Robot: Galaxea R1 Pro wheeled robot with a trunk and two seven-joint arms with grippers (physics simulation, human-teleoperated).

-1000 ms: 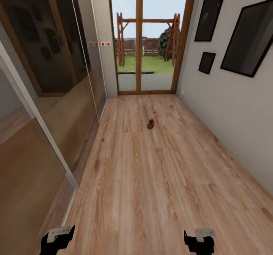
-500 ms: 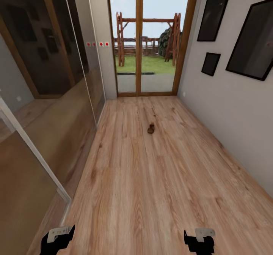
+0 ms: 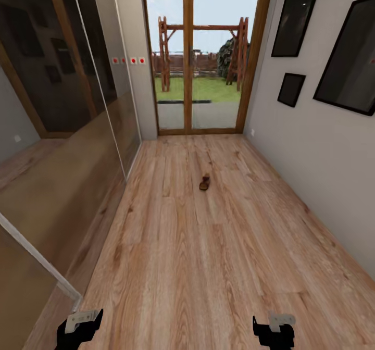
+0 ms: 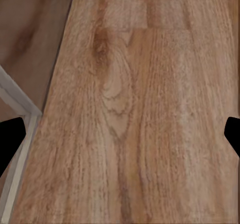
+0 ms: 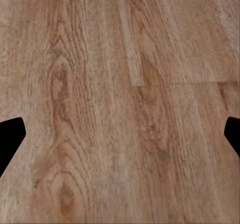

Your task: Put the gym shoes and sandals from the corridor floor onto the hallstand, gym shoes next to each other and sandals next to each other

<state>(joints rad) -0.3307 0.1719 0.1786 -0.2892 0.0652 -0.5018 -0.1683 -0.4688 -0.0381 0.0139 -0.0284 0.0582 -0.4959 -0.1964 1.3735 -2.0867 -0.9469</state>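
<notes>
Sandal [image 3: 204, 183] lies alone far ahead on the floor [image 3: 208, 266], midway to the glass door [image 3: 200, 53]. Nearer, my left fingers [image 4: 12, 136] and right fingers [image 5: 11, 136] are spread wide over bare planks, holding nothing.

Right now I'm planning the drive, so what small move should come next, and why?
Probably roll the base straight ahead toward the dark brown sandal. It lies far down the corridor floor, well beyond both arms. The left gripper and right gripper are open, with bare planks between their fingertips, so nothing is within grasp yet.
</notes>
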